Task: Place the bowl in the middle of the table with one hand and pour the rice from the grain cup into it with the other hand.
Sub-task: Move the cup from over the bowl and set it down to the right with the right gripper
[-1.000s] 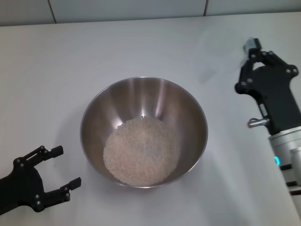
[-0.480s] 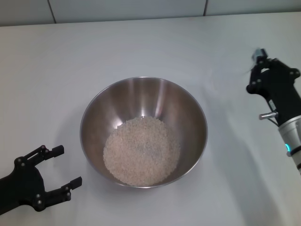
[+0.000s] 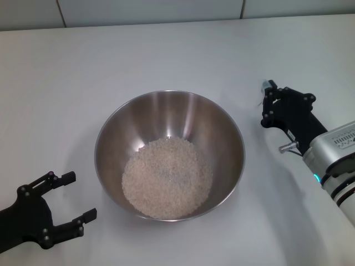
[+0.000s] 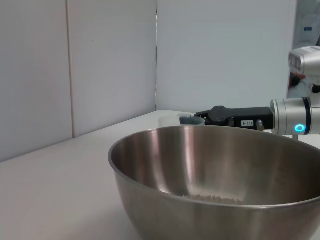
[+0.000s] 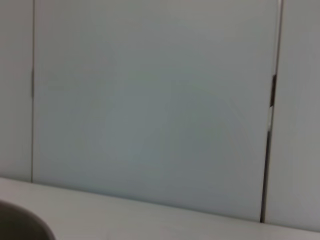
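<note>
The steel bowl (image 3: 219, 130) stands in the middle of the white table (image 3: 111, 55) and holds a pale mass of rice (image 3: 166, 177). It fills the lower right of the left wrist view (image 4: 200, 200). My right gripper (image 3: 270, 105) is low over the table just right of the bowl, its arm lying nearly level. In the left wrist view it (image 4: 200, 117) is shut on the small clear grain cup (image 4: 170, 120), which looks empty. My left gripper (image 3: 75, 197) is open and empty at the front left, apart from the bowl.
A tiled wall (image 3: 166, 8) runs along the table's far edge. The right wrist view shows only the wall (image 5: 150, 100), a strip of table and a bit of the bowl's rim (image 5: 20, 220).
My right gripper has come down and to the left, from high at the far right to low beside the bowl. The left gripper and the bowl have not moved.
</note>
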You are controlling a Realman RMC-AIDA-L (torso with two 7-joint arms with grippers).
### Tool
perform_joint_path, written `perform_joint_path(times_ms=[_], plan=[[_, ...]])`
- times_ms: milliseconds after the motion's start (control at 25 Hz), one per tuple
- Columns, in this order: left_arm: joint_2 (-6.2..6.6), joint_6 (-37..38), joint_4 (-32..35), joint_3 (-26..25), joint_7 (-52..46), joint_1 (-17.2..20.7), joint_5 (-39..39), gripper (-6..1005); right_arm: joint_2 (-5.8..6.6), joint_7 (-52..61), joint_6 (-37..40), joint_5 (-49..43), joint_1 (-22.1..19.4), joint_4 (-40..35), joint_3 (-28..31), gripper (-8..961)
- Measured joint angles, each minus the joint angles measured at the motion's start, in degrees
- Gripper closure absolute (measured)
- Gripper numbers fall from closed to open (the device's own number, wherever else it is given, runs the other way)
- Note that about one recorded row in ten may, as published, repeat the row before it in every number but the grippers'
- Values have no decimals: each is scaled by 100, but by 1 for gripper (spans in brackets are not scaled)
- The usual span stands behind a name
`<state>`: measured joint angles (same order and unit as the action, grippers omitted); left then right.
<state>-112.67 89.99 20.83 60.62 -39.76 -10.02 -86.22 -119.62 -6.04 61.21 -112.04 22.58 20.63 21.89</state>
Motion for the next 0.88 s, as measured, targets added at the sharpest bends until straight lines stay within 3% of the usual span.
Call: perform_joint_path(times_ms=[880], plan=[[0,1,0,-1,-6,-8,0,136,0,36,-421,-40,111,21,-325,888]])
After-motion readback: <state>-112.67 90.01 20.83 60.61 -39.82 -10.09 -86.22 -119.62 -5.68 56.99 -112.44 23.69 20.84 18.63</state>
